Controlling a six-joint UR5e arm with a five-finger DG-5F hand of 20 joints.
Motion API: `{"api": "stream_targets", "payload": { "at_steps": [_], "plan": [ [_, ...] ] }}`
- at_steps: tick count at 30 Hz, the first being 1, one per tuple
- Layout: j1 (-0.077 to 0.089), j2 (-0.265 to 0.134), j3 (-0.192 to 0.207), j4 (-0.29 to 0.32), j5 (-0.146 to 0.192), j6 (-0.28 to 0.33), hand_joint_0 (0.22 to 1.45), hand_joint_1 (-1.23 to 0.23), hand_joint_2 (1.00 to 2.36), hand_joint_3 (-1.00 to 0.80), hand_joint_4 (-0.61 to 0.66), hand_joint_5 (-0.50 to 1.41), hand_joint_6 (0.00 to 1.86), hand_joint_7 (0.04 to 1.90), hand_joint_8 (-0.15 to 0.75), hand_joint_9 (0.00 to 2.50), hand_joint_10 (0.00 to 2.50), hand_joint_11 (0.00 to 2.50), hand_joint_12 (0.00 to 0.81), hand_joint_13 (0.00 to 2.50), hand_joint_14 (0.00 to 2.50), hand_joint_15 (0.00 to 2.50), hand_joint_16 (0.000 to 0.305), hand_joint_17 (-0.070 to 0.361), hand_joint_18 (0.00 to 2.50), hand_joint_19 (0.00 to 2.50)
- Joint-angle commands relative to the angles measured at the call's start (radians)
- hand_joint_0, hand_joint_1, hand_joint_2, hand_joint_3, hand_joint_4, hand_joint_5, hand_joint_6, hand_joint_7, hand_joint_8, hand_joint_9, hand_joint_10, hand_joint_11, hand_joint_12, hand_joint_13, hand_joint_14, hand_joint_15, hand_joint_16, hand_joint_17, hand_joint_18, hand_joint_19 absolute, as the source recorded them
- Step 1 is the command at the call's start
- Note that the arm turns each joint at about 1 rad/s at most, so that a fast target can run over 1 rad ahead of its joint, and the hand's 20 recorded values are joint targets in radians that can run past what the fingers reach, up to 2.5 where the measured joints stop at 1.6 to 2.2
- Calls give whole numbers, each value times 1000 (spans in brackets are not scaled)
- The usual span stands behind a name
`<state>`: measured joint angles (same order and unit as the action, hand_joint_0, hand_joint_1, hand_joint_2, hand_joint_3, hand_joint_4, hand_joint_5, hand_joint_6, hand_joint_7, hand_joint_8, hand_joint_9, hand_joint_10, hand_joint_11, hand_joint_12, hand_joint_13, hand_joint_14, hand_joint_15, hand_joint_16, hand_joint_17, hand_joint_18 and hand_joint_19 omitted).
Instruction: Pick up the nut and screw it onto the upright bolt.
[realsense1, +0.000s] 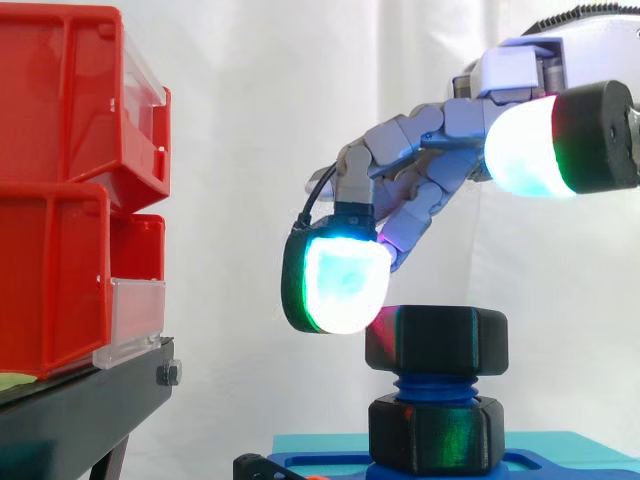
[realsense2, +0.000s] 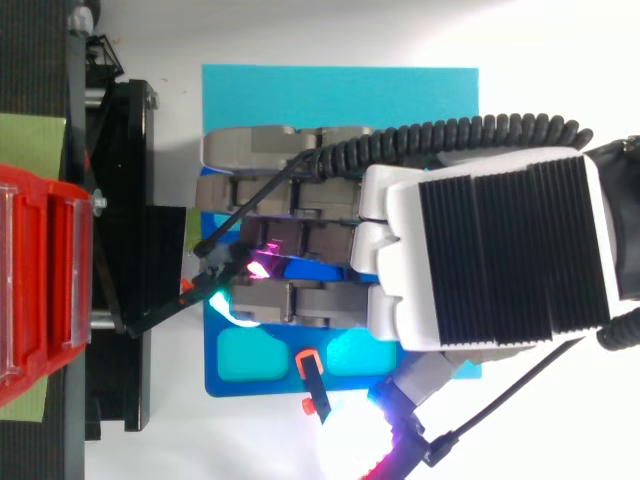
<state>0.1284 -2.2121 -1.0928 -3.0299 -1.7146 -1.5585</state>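
Now, my hand (realsense1: 420, 135) hangs spread, gripping nothing, above the nut (realsense1: 436, 340) atop the bolt (realsense1: 435, 388), lower centre; I'd close squarely on its flats, twisting level.

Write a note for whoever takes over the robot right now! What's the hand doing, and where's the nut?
Hand: open, fingers loosely bent above the bolt, gripping nothing. One finger pad is at the nut's top left edge; I cannot tell if it touches.
Nut: sitting on top of the upright blue bolt, thread showing beneath it, above a lower black nut.
Done: nut is on the bolt.
Left: probably turning it further down.
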Motion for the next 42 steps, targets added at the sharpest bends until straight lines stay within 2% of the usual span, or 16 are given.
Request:
{"api": "stream_targets", "payload": {
  "at_steps": [1,13,15,17,24,28,31,42],
  "plan": [
    [-1,0,-2,2,0,0,477,-77,1000,-500,219,-49,504,1181,284,798,0,0,292,484,0,0,28,63,74,0],
    [-10,0,-2,-3,-3,0,492,-102,1000,-500,192,-9,502,1447,304,974,0,0,257,618,0,0,21,47,207,0],
    [-12,0,-2,-3,-5,0,495,-106,1000,-500,199,0,501,1468,311,1016,0,0,258,681,0,0,20,46,261,0],
    [-13,0,-4,-3,-5,0,511,-136,1000,-500,195,16,501,1487,302,1189,0,0,231,842,0,0,16,36,443,0],
    [-23,0,-4,-3,-7,-6,526,-177,1000,-500,148,46,504,1522,302,1393,2,53,202,1011,0,3,12,27,621,0],
    [-24,0,-4,-4,-7,-17,530,-189,1000,-500,92,57,599,1313,285,1551,0,73,180,1167,0,29,8,19,799,39],
    [-26,0,-4,-10,-7,-20,531,-191,1000,-500,72,62,621,1255,277,1636,4,110,169,1230,0,37,7,16,869,81],
    [-47,0,-4,-20,-16,-37,533,-192,1000,-500,71,67,645,1188,269,1917,12,305,161,1376,1,67,5,11,1003,167]
  ]
}}
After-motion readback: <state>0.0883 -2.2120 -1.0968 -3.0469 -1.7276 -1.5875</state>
